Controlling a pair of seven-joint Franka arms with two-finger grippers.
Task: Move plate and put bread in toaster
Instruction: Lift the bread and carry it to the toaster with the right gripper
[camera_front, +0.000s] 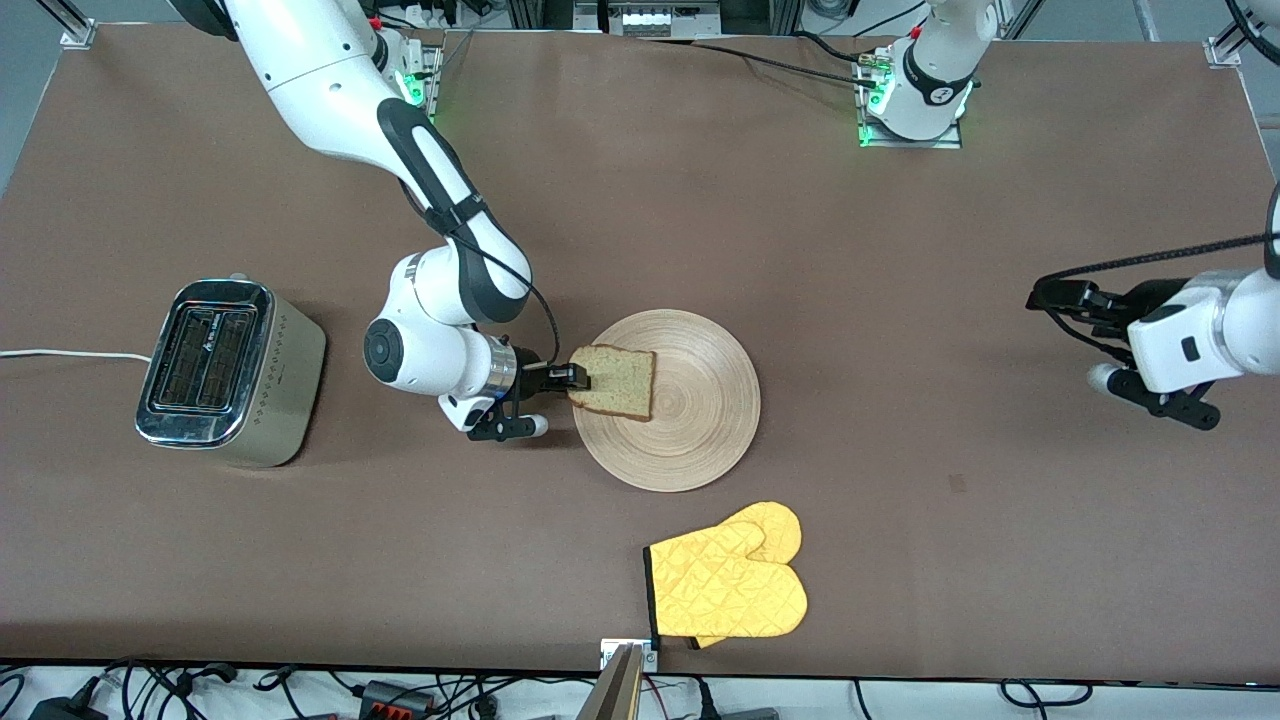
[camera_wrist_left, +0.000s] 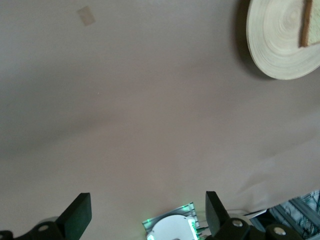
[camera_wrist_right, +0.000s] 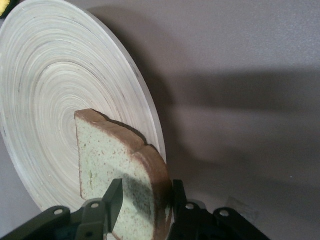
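Observation:
The wooden plate (camera_front: 690, 420) lies at the middle of the table. The bread (camera_front: 615, 382) is over the plate's edge toward the right arm's end, resting on the wood. My right gripper (camera_front: 572, 378) is closing on the bread's crust edge; in the right wrist view its fingers (camera_wrist_right: 112, 200) are around the bread (camera_wrist_right: 110, 155) in front of the plate (camera_wrist_right: 45, 75). The toaster (camera_front: 225, 370) stands at the right arm's end, slots up and empty. My left gripper (camera_front: 1045, 297) waits open and empty above the table at the left arm's end (camera_wrist_left: 147, 215).
A yellow quilted oven mitt (camera_front: 730, 585) lies nearer to the front camera than the plate, close to the table's edge. The toaster's white cord (camera_front: 60, 354) runs off the table's end. The plate (camera_wrist_left: 277, 40) shows far off in the left wrist view.

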